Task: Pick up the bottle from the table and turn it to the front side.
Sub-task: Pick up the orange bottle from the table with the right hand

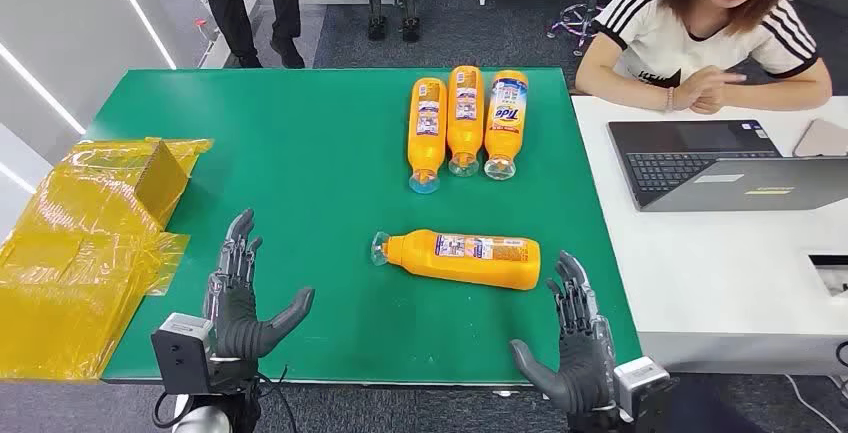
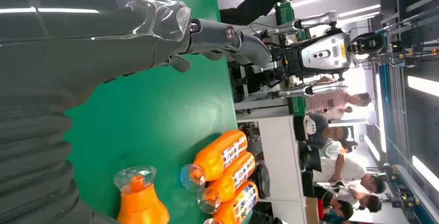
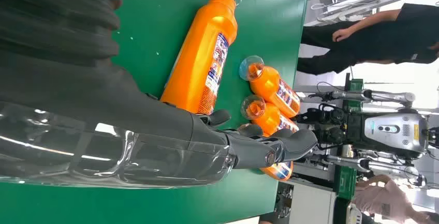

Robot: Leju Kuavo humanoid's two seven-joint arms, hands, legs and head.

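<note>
The bottle (image 1: 462, 257) lies on its side mid-table, back label up, so it needs turning. Right hand (image 1: 574, 338) waits at its five o'clock, left hand (image 1: 243, 298) at eight — both spread, holding nothing.

We can read only one brand name: "Tide", in blue letters on the label of the rightmost bottle (image 1: 506, 113) of the three lying side by side at the far end of the worktop (image 1: 300, 153). The labels on its two neighbours and on the single bottle (image 1: 470, 258) lying nearer us carry print too small for us to read.
</note>
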